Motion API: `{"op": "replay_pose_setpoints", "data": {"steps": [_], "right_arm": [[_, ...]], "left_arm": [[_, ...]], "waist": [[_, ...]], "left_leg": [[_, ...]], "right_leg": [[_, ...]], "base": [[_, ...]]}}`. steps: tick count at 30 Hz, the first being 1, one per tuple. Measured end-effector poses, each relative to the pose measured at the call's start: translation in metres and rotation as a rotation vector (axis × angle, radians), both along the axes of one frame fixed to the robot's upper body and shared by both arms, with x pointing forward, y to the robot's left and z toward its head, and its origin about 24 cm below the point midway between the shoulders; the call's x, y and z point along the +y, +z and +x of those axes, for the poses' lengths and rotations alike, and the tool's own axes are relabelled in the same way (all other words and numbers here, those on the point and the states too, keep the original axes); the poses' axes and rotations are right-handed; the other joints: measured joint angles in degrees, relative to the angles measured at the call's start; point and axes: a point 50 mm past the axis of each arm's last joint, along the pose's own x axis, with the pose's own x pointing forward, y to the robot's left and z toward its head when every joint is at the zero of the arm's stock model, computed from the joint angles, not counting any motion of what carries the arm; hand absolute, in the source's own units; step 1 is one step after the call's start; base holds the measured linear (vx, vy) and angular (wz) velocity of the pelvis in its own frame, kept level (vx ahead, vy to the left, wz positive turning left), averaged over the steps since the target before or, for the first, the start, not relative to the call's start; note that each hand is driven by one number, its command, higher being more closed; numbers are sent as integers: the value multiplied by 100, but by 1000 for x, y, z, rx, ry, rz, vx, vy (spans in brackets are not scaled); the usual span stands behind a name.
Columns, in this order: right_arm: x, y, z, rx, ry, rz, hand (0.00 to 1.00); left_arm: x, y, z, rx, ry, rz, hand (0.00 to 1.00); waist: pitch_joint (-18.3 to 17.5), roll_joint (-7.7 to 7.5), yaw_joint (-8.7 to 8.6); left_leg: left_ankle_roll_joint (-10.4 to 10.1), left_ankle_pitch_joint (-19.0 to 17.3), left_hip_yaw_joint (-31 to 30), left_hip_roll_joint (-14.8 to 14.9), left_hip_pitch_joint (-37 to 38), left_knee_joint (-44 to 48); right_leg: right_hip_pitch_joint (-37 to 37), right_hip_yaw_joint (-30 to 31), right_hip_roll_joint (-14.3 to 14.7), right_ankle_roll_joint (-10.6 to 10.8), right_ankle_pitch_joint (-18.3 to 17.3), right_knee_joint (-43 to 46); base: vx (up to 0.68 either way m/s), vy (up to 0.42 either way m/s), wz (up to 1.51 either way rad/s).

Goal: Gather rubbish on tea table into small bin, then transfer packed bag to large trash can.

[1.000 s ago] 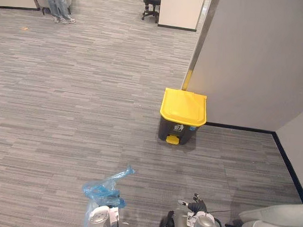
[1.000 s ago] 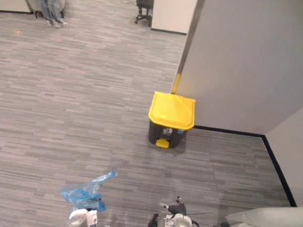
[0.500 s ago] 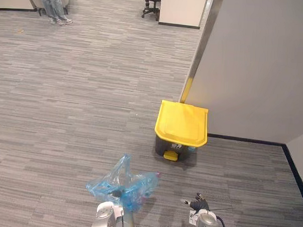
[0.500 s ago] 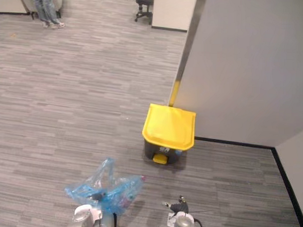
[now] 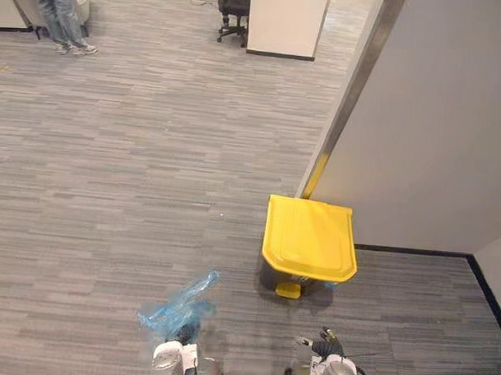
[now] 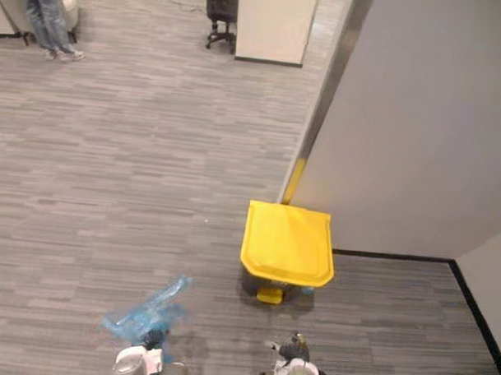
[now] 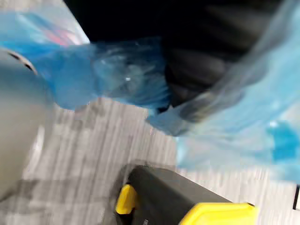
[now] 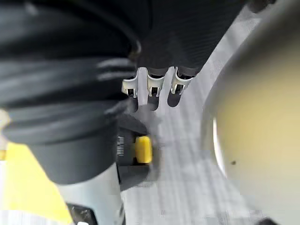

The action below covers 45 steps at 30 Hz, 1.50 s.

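- The blue plastic bag [image 5: 179,304] sits in the lower left-centre of the head views. It is bunched at our left hand [image 7: 197,28], and the left wrist view shows crumpled film lying across the hand's dark cover.
- We judge the bag light, soft and slippery. It is thin film that will sag and swing, and its loose top flares upward. The gathered neck is the place to hold it, since the thin sides could tear or slide.
- We cannot tell how the left hand closes on the film, because the plastic hides it.
- Our right hand [image 8: 178,37], low and right of centre in the head views, is empty. Its fingers [image 8: 153,89] hang straight and relaxed, touching nothing.
- The large trash can [image 5: 309,239] is dark with a yellow lid and stands against the wall [image 5: 434,120], right of centre and near the bag. Its lid is down, and the yellow pedal [image 5: 287,290] at its foot faces us.
- A person's legs [image 5: 59,16] stand in the upper left, well apart from us.
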Motion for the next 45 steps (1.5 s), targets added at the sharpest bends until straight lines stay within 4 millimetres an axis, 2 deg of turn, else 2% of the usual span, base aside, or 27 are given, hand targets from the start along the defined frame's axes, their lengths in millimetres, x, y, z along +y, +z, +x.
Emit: {"op": "replay_pose_setpoints", "data": {"steps": [1, 2, 5, 6, 7, 9, 11, 13, 14, 15, 16, 17, 21, 24, 31, 34, 36, 38, 40, 42, 43, 44, 45], "right_arm": [[0, -1, -1, 5, 0, 1, 0], [-3, -3, -7, 26, -7, -2, 0], [-13, -2, -6, 23, -24, -24, 0], [-11, -3, -7, 30, -22, -18, 0], [-11, -3, -7, 31, -22, -18, 0], [-10, -5, -10, 44, -23, -14, 0], [-9, -5, -10, 44, -22, -11, 0], [-9, -4, -9, 41, -23, -12, 0], [-11, -4, -9, 41, -26, -18, 0], [-13, -5, -12, 54, -29, -25, 0], [-11, -6, -12, 57, -30, -18, 0], [-5, -6, -13, 61, -29, -1, 0], [-2, -8, -17, 68, -30, 11, 0], [-1, -9, -19, 75, -30, 17, 0], [-3, -8, -17, 68, -27, 9, 0], [-8, -6, -11, 55, -12, -9, 0], [-9, -3, -3, 32, -5, -14, 0], [-6, -3, -4, 38, 10, -13, 0], [-4, -2, -1, 30, 19, -10, 0], [-7, 1, 8, 8, 21, -19, 0], [-8, 0, 7, 12, 21, -23, 0], [-9, 0, 7, 17, 24, -28, 0], [-12, 3, 14, -2, 28, -39, 0]], "left_arm": [[1, 0, 0, 1, 0, 1, 100], [-1, -2, -3, 19, 2, -5, 100], [-8, -4, -5, 26, 1, -21, 100], [-9, -4, -5, 25, 3, -26, 100], [-9, -4, -5, 25, 5, -28, 100], [-13, -2, -1, 10, 5, -41, 100], [-13, -1, 1, -1, 4, -41, 100], [-15, 0, 3, -9, 1, -46, 100], [-18, 0, 3, -9, 0, -54, 100], [-20, -2, 1, 0, -4, -59, 100], [-20, -1, 2, -1, -10, -56, 100], [-15, -1, 1, 0, -11, -40, 100], [-12, -2, -1, 11, -22, -27, 100], [-7, -5, -7, 34, -35, -9, 100], [-2, -6, -12, 49, -26, 1, 100], [-2, -6, -10, 44, -25, 1, 100], [4, -5, -10, 44, -20, 15, 100], [10, -5, -12, 50, -18, 31, 100], [16, -5, -14, 59, -17, 45, 100], [18, -6, -15, 68, -18, 50, 100], [17, -6, -15, 65, -19, 50, 100], [18, -4, -8, 48, -23, 53, 100], [14, -3, -3, 35, -26, 44, 100]], "waist": [[-17, -42, -2], [-85, -59, -13], [-155, 233, 1], [-141, 274, 0], [-137, 281, -7], [-114, 271, 33], [-78, 246, 39], [-65, 235, 37], [-106, 309, 27], [-184, 357, 35], [-192, 291, 44], [-224, 142, 28], [-282, 86, 18], [-338, 82, 23], [-325, 147, 27], [-209, 190, 52], [-26, 183, 11], [9, 48, 15], [43, -17, 28], [174, -10, 9], [167, -21, 15], [229, -37, 118], [393, 129, 136]], "left_leg": [[-56, -33, -42, -52, 25, -9], [-185, -121, -204, -64, 75, -8], [-206, -107, -469, 141, 82, -92], [-288, -55, -539, 258, 23, 186], [-295, -48, -609, 287, -69, 412], [-269, 121, -869, 490, -808, 2282], [-222, -15, -710, 615, -1013, 2570], [-248, -59, -560, 698, -1192, 2114], [-190, 218, -592, 708, -1218, 1263], [-442, 258, -664, 639, -1182, 781], [-388, 308, -600, 551, -1141, 662], [-312, 405, -445, 390, -1003, 388], [-289, 411, -283, 118, -804, 200], [-269, 419, -103, 63, -664, 99], [-188, 311, 104, 181, -690, 205], [-111, -35, 190, 270, -708, 640], [35, -229, 185, 250, -502, 777], [45, -304, 187, 274, -289, 775], [33, -364, 171, 321, -231, 771], [-37, -489, 180, 381, -162, 874], [-79, -523, 180, 376, -162, 922], [-242, -580, 140, 378, -154, 1091], [-295, -589, -11, 483, -175, 1223]], "right_leg": [[18, 39, 38, -34, 249, -393], [70, 40, 84, -434, 433, -672], [242, -107, 342, -445, 424, -964], [424, -170, 437, -488, 399, -1155], [501, -199, 461, -492, 398, -1232], [1076, -292, 549, -574, 389, -1645], [1397, -256, 554, -599, 378, -1848], [1508, -179, 511, -596, 377, -1949], [1490, -97, 513, -519, 377, -1962], [1417, 36, 508, -353, 369, -1961], [1399, 121, 463, -289, 409, -2000], [1408, 246, 286, -163, 494, -2138], [1567, 397, 55, 52, 629, -2398], [1603, 578, 7, 151, 712, -2537], [1398, 846, 115, 156, 802, -2495], [1113, 954, 75, 318, 451, -1593], [492, 627, -132, 447, 313, -99], [339, 239, -228, 354, 184, -2], [42, -17, -221, 292, 285, -377], [-276, -224, -172, 192, 913, -1052], [-125, -289, -150, 203, 1021, -1262], [137, -349, -109, -239, 1756, -1643], [146, -367, -33, -274, 1725, -1451]], "base": [[342, -178, 43], [281, -113, 19], [327, -135, 14], [307, -132, 19], [267, -121, 23], [226, -53, 15], [188, 66, -12], [128, 135, -25], [92, 217, -36], [118, 256, -36], [111, 212, -33], [106, 204, -26], [76, 171, -15], [44, 75, -23], [-24, 9, -25], [-50, 36, -28], [-60, 36, -2], [30, -35, 4], [83, -72, 0], [206, -100, 2], [260, -87, -12], [206, -61, -27], [208, -89, -27]]}}
